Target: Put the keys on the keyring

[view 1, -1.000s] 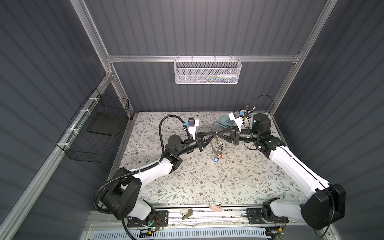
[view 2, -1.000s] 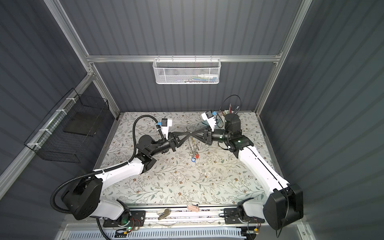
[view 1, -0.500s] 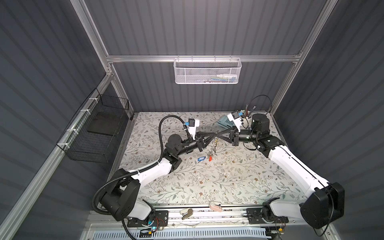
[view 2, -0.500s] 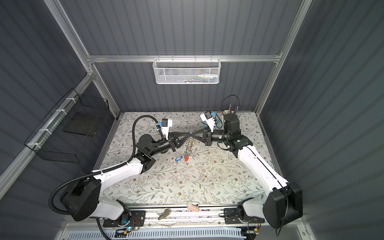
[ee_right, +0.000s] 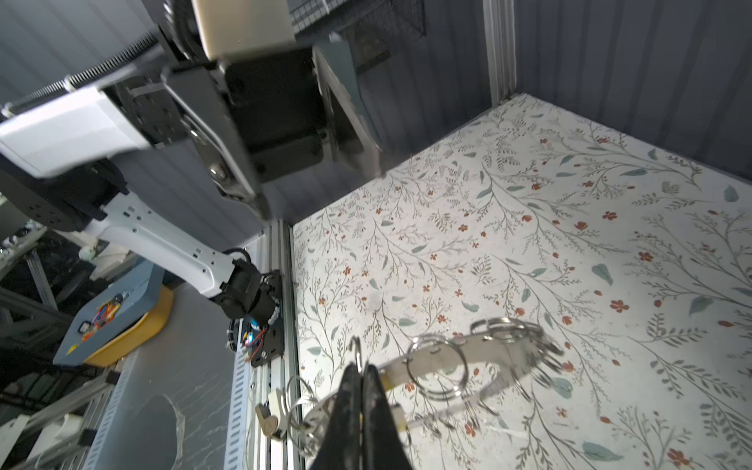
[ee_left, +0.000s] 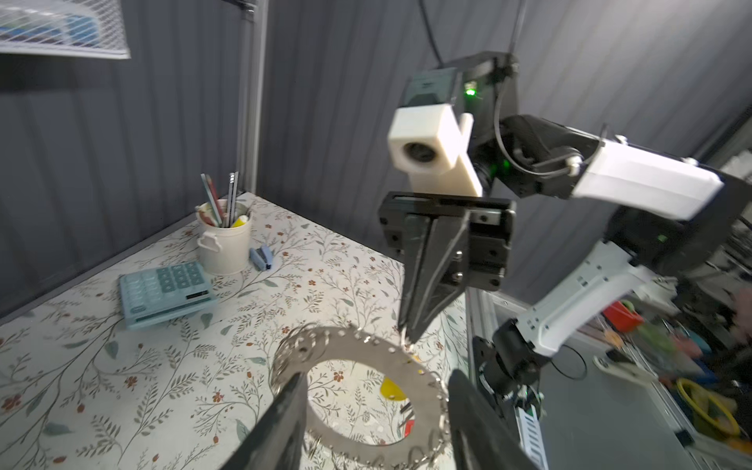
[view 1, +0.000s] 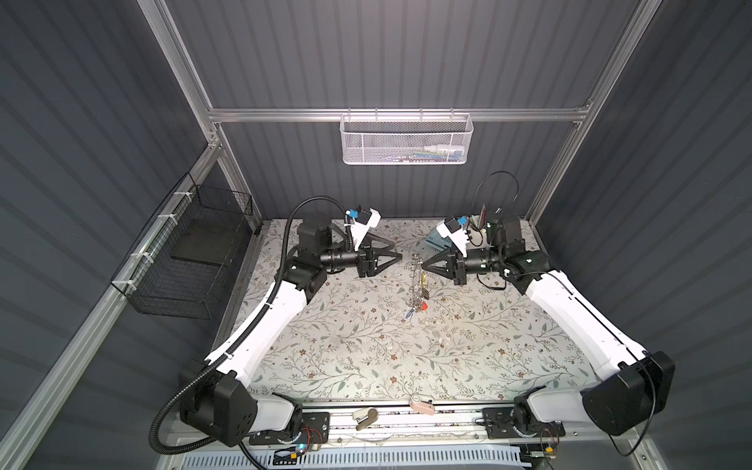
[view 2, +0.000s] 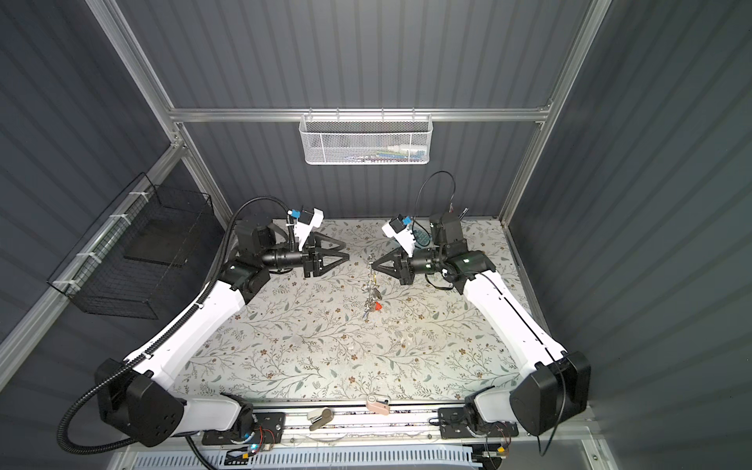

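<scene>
On the tabletop [view 1: 366, 366] we see no key with a coloured tag lying loose. There are only some small pale bits near the middle, too small for us to name. The keyring [view 1: 415, 280] does not lie flat. It hangs on its edge, nearer to the back edge of the tabletop than to the front edge, and about halfway between the left and right edges. In both top views it shows almost edge-on, and we cannot tell if its lower end touches the tabletop. The keys [view 1: 418, 302] hang in a bunch from its lower part. A red tag [view 1: 425, 307], a blue tag [view 1: 408, 313] and a yellow tag [ee_left: 391, 388] show among them. So we judge the task to be finished or nearly finished, but we cannot know from here how many keys were meant to go on.

The right hand [view 1: 423, 266] is fully closed. Its tips pinch the keyring at the top of the rim, where the small wire loops sit. Whether they pinch the flat metal or one loop, the right wrist view does not show clearly. This hand alone carries the ring. The left hand [view 1: 399, 252] is about half open and holds nothing. Its tips are near the ring, on the side toward the left edge, but apart from it. In the left wrist view the ring shows beyond its two fingers [ee_left: 285, 419].
</scene>
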Controlling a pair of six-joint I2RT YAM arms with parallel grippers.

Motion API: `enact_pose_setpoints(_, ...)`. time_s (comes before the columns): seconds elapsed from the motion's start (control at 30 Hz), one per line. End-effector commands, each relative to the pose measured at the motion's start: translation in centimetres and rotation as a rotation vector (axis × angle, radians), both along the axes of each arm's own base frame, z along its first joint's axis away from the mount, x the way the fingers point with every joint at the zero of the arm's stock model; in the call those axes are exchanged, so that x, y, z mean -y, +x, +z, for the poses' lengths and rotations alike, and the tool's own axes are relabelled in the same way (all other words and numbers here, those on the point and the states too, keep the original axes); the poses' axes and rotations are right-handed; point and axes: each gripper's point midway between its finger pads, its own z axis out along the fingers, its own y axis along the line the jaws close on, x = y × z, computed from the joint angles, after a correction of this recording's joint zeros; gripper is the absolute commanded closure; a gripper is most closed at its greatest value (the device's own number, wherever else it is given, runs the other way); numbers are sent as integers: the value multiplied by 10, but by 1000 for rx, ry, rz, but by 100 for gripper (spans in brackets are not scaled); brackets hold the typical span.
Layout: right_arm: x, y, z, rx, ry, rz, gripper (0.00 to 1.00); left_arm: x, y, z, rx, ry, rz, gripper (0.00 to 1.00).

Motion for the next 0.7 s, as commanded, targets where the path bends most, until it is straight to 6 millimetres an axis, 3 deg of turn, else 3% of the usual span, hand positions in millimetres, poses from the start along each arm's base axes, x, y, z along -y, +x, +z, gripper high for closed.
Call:
enact_pose_setpoints(0.0,1,-8,1,44,-41,44,100,3,-20,-27,-83,100,-161,46)
enact_pose_setpoints(0.1,0,-9,3,48,-41,53,100,9,-19,-28,-108,109,-202,52)
enact_pose_setpoints(0.37,-3,-11,-2,34,-28,66,100,28,-26,-35,-110,137,-251,54)
enact_pose_setpoints(0.5,-4,-11,-2,33,-20,72,100,38,-30,-38,-127,149,-279,64)
enact_pose_setpoints(0.67,-5,-10,-2,29,-15,77,100,44,-32,-39,-131,156,-297,69)
